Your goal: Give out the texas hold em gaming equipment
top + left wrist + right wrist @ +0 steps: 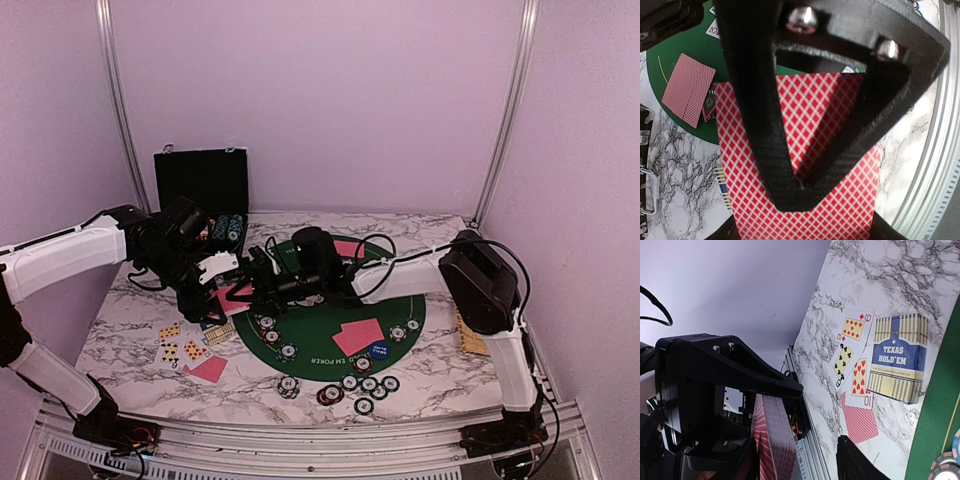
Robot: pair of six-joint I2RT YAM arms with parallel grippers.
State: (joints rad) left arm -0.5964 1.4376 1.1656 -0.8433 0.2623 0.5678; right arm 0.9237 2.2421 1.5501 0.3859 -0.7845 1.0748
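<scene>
The deck of red-backed playing cards [815,115] has a red-and-white diamond lattice on its back. The left gripper [228,288] holds it, jaws clenched on it, at the left rim of the green poker mat [315,345], left of centre in the top view.

The left wrist view is filled by that lattice, with one V-shaped black finger of the right gripper reaching over it. In its upper left, more red-backed cards [687,90] lie on the mat.

The right wrist view shows the deck edge-on, a thick stack at lower left. It also makes out a blue and gold Texas Hold'em card box [897,360] on the marble table [880,270]. Face-up cards [852,355] are fanned beside the box, and a single red-backed card [860,422] lies below them.

The right gripper [262,285] is just beside the deck with its jaws parted. One finger [855,462] stands clear of the stack.

Only the top view shows the poker chips [365,385] clustered at the mat's near edge. It also shows the blue button [378,350] and the open black chip case [200,185] at upper left.
</scene>
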